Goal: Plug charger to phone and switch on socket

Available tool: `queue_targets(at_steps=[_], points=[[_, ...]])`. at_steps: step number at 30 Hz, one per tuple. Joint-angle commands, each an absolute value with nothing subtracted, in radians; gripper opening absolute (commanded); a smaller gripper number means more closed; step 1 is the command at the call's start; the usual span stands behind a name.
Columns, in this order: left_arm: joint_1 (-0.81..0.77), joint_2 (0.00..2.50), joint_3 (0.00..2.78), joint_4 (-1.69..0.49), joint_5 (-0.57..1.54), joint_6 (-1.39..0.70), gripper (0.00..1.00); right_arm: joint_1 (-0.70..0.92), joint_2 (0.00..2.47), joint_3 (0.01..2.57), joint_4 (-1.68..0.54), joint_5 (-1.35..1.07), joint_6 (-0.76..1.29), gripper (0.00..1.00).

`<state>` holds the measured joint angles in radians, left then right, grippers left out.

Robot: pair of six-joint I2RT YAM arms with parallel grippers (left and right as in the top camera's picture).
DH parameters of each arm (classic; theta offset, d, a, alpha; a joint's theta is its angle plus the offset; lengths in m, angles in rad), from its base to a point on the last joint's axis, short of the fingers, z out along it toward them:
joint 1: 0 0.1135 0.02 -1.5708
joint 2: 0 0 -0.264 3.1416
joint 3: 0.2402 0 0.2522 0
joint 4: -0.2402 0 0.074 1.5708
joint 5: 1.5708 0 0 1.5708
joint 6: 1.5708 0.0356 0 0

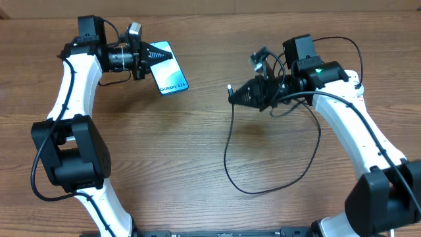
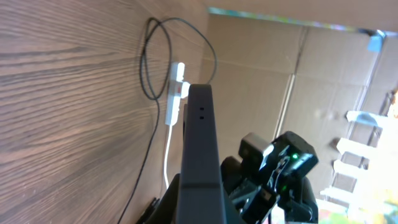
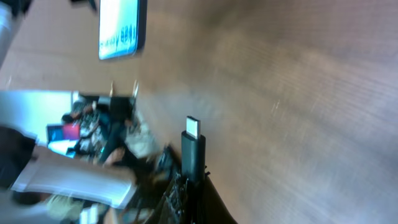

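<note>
My left gripper is shut on the phone and holds it above the table at the back left, lit blue screen facing up. In the left wrist view I see the phone edge-on. My right gripper is shut on the charger's connector, whose tip points to the back, across a gap from the phone. The black cable loops down over the table. In the right wrist view the connector sticks up from the jaws, with the phone far off. The white socket shows best in the left wrist view.
The socket's thick white cord runs along the table beside the black cable. The right arm stretches across the table's right side. Cardboard walls stand beyond the table.
</note>
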<state>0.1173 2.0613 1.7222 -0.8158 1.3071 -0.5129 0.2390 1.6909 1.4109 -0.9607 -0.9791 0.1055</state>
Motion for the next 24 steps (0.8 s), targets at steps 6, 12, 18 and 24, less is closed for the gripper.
queue_targets(at_steps=[6, 12, 18, 24], points=[[0.084, 2.052, 1.739, -0.805, 1.459, -0.422, 0.04, 0.324, 1.616, 1.341, -0.911, -1.067, 0.084, 0.04], [0.059, 2.052, 1.739, -0.8, 1.462, -0.422, 0.04, 0.443, 1.616, 1.313, -0.707, -1.021, 0.243, 0.04], [0.04, 2.052, 1.739, -0.8, 1.473, -0.434, 0.04, 0.507, 1.617, 1.312, -0.61, -0.918, 0.398, 0.04], [0.034, 2.052, 1.739, -0.8, 1.476, -0.434, 0.04, 0.511, 1.617, 1.274, -0.491, -0.891, 0.529, 0.04]])
